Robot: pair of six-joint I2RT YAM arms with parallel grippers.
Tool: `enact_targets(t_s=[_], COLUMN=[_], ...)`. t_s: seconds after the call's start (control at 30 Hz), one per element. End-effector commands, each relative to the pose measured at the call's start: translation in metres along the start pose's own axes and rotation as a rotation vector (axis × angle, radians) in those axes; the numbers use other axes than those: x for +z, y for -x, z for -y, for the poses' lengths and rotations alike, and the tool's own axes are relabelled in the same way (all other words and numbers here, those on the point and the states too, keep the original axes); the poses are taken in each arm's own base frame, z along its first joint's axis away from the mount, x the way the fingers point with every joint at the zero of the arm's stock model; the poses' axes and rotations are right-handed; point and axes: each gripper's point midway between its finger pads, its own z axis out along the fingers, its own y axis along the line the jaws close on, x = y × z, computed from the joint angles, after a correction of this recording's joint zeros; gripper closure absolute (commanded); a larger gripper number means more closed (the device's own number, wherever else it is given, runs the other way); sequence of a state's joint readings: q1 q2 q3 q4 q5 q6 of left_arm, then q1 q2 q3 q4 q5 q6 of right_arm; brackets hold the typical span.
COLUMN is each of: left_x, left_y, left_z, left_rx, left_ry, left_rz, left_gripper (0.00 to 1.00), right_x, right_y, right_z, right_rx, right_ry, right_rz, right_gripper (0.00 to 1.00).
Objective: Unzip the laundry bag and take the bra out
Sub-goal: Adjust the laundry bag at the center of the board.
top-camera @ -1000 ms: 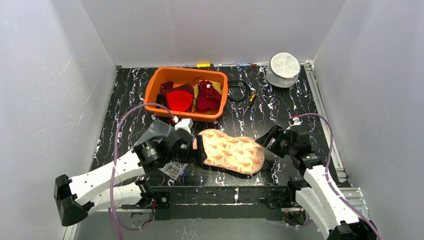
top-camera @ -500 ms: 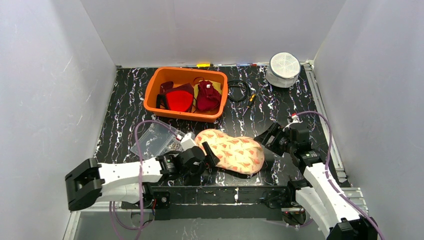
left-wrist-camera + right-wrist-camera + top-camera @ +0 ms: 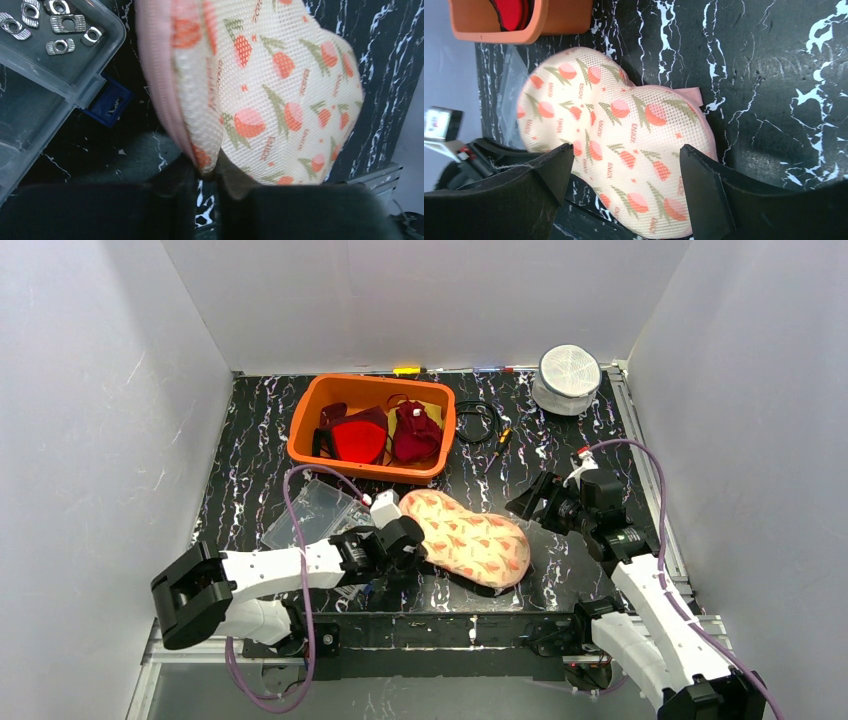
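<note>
Clamped low with the left gripper (image 3: 207,175) on the near rim of the laundry bag (image 3: 270,90), jaws drawn narrow right where the peach-print mesh meets the pink zip band (image 3: 155,75). Reads as a pinch on the fabric edge, though with only a sliver of it between the fingers. Keeping the right gripper (image 3: 532,508) spread wide and unloaded just off the bag's right end, touching nothing as far as can be told.

Seeing the bag flat on the black marbled table (image 3: 250,440), toward the near edge and between the two arms. Just beside its left end, a clear plastic parts box (image 3: 310,512) holding metal nuts. Well behind it, an orange bin (image 3: 300,435) of red garments.

Judging from the unbroken run of pink band, zip not yet opened. No slider to be made out in any view. No bra on show either, so presumably inside the mesh. Barely begun, then: slider to be found and drawn along the band, mouth to be parted, bra to be pulled clear
</note>
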State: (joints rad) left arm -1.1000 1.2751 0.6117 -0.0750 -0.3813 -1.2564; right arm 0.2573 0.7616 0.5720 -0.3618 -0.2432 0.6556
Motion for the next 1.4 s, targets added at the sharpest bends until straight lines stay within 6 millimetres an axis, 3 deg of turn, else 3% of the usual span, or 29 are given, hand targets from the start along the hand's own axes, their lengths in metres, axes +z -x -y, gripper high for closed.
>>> enact_targets(t_s=[0.0,0.13,0.3,0.47,0.57,0.77,0.83,1.0,1.17,1.27,1.37], left_x=[-0.021,-0.043,-0.06,-0.058,-0.052,-0.039,-0.041,-0.053,-0.062,-0.056,-0.045], left_y=[0.022,0.032,0.043,0.05,0.047,0.029,0.026,0.014,-0.012,-0.022,-0.018], left_z=[0.001,0.0,0.001,0.006,0.0,-0.012,-0.016,-0.021,-0.015,-0.003,0.005], left_rx=[0.118,0.147,0.106,0.054,0.058,0.004,-0.006,-0.048,-0.09,-0.112,-0.134], left_ry=[0.048,0.054,0.058,0.035,0.063,0.048,0.046,0.008,-0.028,-0.082,-0.127], left_rz=[0.036,0.034,-0.04,-0.129,-0.153,-0.181,-0.185,-0.211,-0.197,-0.152,-0.084], left_gripper=[0.97,1.0,1.0,1.0,0.84,0.36,0.28,0.18,0.11,0.09,0.06], right_x=[-0.007,0.001,0.003,0.002,0.003,0.002,0.002,0.003,0.007,0.007,0.006], right_y=[0.007,-0.001,-0.013,-0.028,-0.044,-0.059,-0.062,-0.068,-0.073,-0.071,-0.067], right_z=[0.001,-0.004,-0.027,-0.016,-0.004,-0.001,0.001,0.004,0.01,0.012,0.01], right_rx=[-0.068,-0.043,-0.051,-0.079,-0.064,-0.006,-0.003,0.043,0.111,0.128,0.134], right_ry=[-0.026,0.037,0.191,0.154,0.128,0.162,0.148,0.12,0.108,0.11,0.116], right_rz=[0.023,0.012,-0.056,-0.133,-0.177,-0.167,-0.171,-0.156,-0.116,-0.081,-0.051], right_gripper=[0.13,0.1,0.08,0.08,0.09,0.11,0.12,0.12,0.12,0.11,0.11])
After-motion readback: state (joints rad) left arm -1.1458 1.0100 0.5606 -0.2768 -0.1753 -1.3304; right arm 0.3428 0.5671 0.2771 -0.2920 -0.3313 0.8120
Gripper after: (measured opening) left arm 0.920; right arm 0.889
